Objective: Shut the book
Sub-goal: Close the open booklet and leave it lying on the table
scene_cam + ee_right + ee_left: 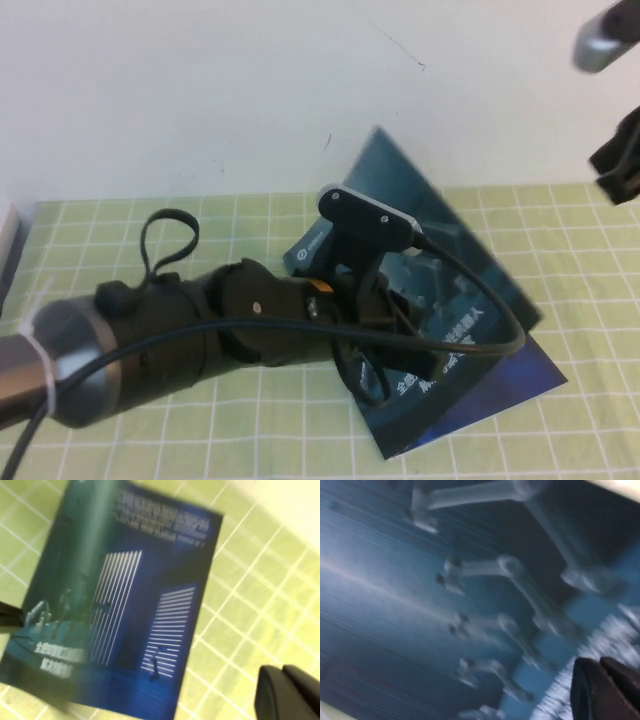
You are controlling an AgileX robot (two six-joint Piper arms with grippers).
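Note:
A dark blue book (500, 385) lies on the green checked mat, its upper cover (400, 185) raised at a slant toward the wall. My left arm reaches across it, and the left gripper (388, 300) sits low against the raised cover, mostly hidden under the wrist camera. The left wrist view is filled by the blue cover (420, 605), very close, with the left gripper (606, 690) shut and empty. My right gripper (289, 692) is shut, empty, hanging over the mat beside the book (130, 610). In the high view the right arm (618, 155) is up at the far right.
The green mat (580, 260) covers the table up to a white wall behind. A pale object (8, 245) shows at the left edge. The left arm's cable (490, 300) loops over the book.

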